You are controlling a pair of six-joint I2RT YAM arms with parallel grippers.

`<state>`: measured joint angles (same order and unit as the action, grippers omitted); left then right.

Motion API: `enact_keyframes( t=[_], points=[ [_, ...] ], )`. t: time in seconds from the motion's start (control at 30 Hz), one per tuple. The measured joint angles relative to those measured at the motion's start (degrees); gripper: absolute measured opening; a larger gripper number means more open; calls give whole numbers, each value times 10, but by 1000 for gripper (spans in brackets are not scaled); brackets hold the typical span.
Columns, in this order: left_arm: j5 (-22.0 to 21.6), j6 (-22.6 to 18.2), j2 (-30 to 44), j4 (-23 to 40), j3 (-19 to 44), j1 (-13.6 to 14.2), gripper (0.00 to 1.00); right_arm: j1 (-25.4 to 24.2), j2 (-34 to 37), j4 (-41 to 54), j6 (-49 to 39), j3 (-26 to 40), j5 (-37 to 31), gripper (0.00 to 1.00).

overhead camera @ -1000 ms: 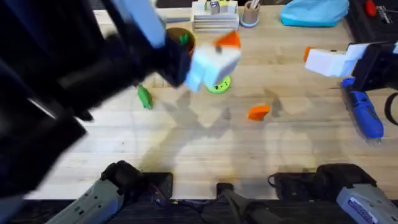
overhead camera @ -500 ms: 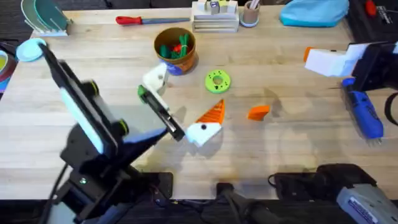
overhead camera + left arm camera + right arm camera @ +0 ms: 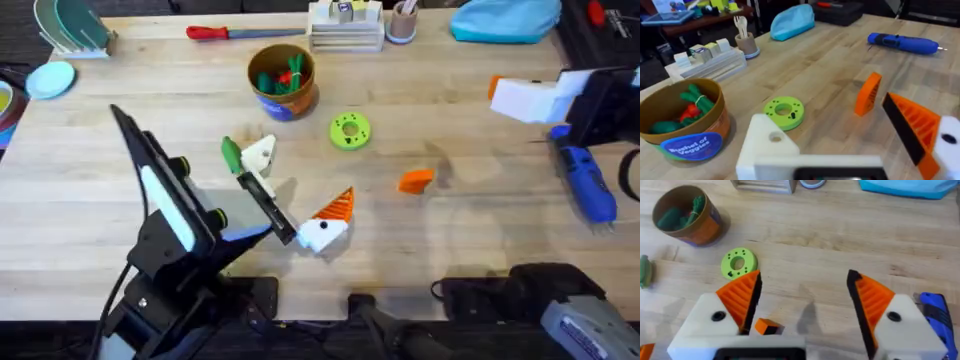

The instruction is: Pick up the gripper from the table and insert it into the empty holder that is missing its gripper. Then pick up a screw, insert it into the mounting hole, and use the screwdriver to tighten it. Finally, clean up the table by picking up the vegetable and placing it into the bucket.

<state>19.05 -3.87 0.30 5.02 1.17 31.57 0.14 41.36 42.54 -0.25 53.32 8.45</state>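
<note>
The gripper, a loose orange wedge (image 3: 415,180) (image 3: 867,93) (image 3: 767,326), lies right of the table's middle. My left gripper (image 3: 298,180) (image 3: 835,135) stands open low over the middle. One of its fingers carries an orange ribbed pad (image 3: 337,204) (image 3: 912,130). The other is the holder (image 3: 259,154) (image 3: 767,145), a bare cream block with a hole. The green vegetable (image 3: 231,155) (image 3: 644,270) lies just beside the holder. Behind them stands the bucket (image 3: 283,80) (image 3: 680,120) (image 3: 687,215) with toy vegetables inside. The blue screwdriver (image 3: 585,182) (image 3: 902,42) (image 3: 935,312) lies at the right edge. My right gripper (image 3: 505,97) (image 3: 805,305) hovers open above the right side.
A green ring disc (image 3: 349,130) (image 3: 784,111) (image 3: 737,262) lies between the bucket and the wedge. Along the far edge are a red-handled file (image 3: 240,32), a white block stand (image 3: 345,25), a cup of forks and spoons and a blue pouch (image 3: 505,18).
My left arm has dropped from close under the camera down to the table's middle, then shifted slightly. The right arm, the wedge and the screwdriver have not moved.
</note>
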Motion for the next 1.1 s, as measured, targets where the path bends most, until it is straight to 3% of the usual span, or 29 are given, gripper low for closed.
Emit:
enact_keyframes(
  t=[1.0, 1.1],
  points=[
    [-1, -4, 2, -1, 0, 0, 993, 0, 0, 1, 0, 0, 0, 991],
    [-3, -4, 2, -1, 0, 0, 993, 0, 0, 40, 9, 2, 13, 991]
  ],
)
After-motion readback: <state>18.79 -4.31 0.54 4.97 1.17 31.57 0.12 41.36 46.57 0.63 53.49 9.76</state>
